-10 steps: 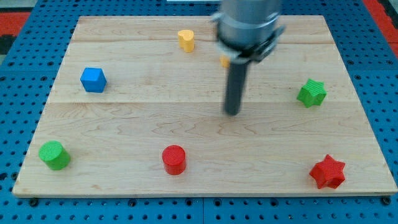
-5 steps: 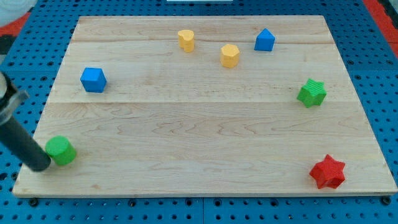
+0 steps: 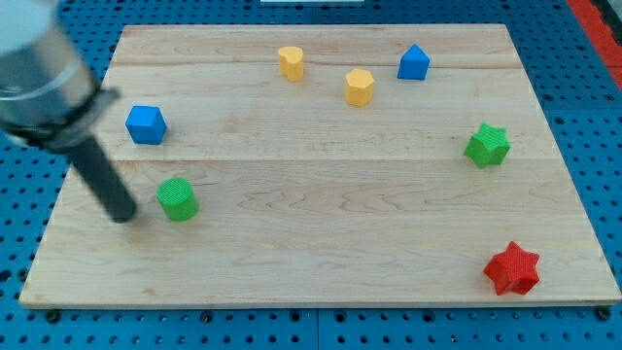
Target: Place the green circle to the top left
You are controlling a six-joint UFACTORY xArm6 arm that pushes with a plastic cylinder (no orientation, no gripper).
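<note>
A robotics lab bench, by every visible sign: a pale wooden board [image 3: 321, 243] lies on a blue metal plate [image 3: 603, 136] drilled with a regular grid of mounting holes, visible along all four edges of the frame. A robot arm [image 3: 44, 73] enters from the upper left, ending in a dark rod. Small coloured plastic blocks, among them a red star [image 3: 512, 268] at lower right, sit scattered across the board like test pieces.
</note>
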